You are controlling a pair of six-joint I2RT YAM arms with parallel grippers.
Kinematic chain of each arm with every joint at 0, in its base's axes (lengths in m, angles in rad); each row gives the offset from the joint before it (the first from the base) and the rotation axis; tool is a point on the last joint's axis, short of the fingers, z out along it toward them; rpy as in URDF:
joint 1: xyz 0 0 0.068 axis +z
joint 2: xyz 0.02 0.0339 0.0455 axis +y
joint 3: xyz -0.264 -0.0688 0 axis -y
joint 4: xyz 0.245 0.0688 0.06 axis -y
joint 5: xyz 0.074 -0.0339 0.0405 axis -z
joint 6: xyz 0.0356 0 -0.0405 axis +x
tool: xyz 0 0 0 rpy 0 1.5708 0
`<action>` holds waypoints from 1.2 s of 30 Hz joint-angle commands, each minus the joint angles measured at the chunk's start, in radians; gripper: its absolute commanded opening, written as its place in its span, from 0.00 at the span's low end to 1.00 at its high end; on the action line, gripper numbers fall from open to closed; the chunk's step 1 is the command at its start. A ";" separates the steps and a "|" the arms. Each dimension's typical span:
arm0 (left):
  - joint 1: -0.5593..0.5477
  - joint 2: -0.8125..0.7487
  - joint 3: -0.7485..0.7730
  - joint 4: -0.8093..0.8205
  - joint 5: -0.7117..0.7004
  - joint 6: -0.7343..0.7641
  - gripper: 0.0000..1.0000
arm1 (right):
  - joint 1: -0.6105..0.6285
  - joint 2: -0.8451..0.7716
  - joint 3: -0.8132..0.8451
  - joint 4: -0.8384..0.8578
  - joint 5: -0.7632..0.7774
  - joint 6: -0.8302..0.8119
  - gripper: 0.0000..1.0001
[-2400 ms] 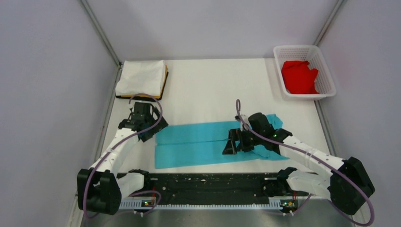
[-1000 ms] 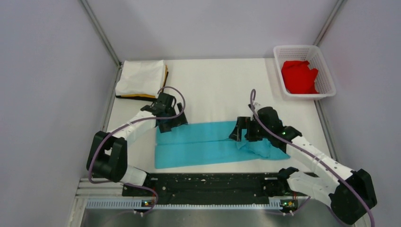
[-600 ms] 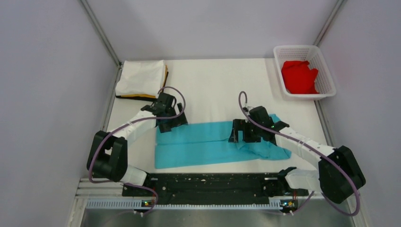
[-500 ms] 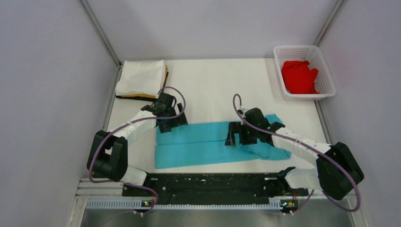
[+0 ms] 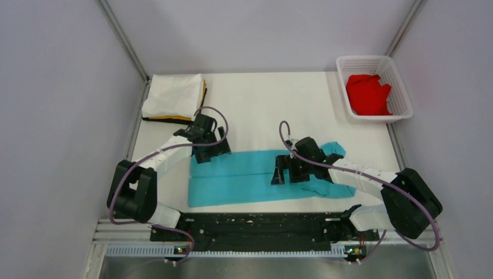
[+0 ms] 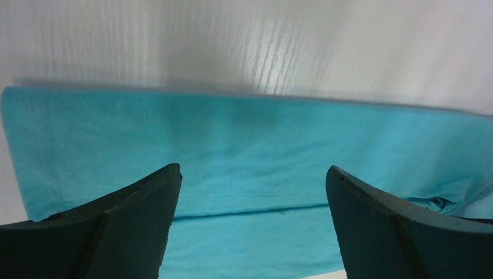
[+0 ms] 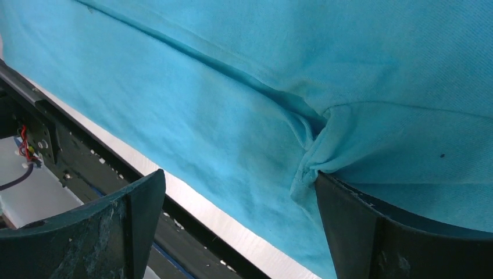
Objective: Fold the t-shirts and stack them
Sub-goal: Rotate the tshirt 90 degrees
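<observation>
The turquoise t-shirt (image 5: 232,177) lies flat on the near middle of the table (image 5: 261,104), folded lengthwise into a long band. Both sets of jaws stand spread wide over it with nothing between them. The left gripper (image 6: 250,173) hovers over the band's far edge near its hemmed left end, its fingers spread along that edge. The right gripper (image 7: 239,175) hangs low over the right half, where the cloth puckers into a small tuck beside one finger. Beyond that the right end looks rumpled, with a flap poking toward the far side.

Judging by this, the lengthwise fold is done and the crosswise fold is still to come. The next move calls for the grippers to drop, pinch through all layers at one end, and carry it squarely over the other.

Further out, the white t-shirt (image 5: 173,96) sits on the orange-yellow t-shirt (image 5: 204,96) in the far left corner. The red t-shirt (image 5: 367,94) lies in the basket (image 5: 401,107) at far right.
</observation>
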 commanded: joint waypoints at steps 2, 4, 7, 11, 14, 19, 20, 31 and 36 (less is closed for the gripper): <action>-0.006 0.003 0.009 0.013 -0.003 0.006 0.99 | 0.014 -0.004 0.026 -0.039 0.072 0.019 0.99; -0.006 -0.004 0.003 0.010 -0.007 0.008 0.99 | 0.014 -0.085 0.050 -0.089 0.137 0.036 0.99; -0.006 -0.013 -0.011 0.013 -0.010 0.011 0.99 | -0.008 -0.183 0.078 -0.170 0.226 0.073 0.99; -0.007 -0.018 -0.046 0.026 -0.002 0.012 0.99 | -0.106 -0.269 0.049 -0.234 0.226 0.134 0.99; -0.005 -0.011 -0.075 0.052 0.017 0.007 0.99 | -0.184 -0.302 -0.001 -0.263 0.232 0.187 0.99; -0.015 0.031 -0.107 0.083 0.053 -0.017 0.99 | -0.267 -0.239 -0.082 -0.239 0.237 0.279 0.99; -0.017 0.035 -0.113 0.091 0.054 -0.024 0.99 | -0.281 -0.216 -0.090 -0.221 0.245 0.296 0.99; -0.041 0.105 -0.084 0.142 0.061 -0.137 0.99 | -0.421 0.251 0.221 0.088 0.246 0.156 0.99; -0.056 0.132 -0.032 0.175 0.071 -0.232 0.99 | -0.447 0.589 0.562 0.083 0.199 0.057 0.98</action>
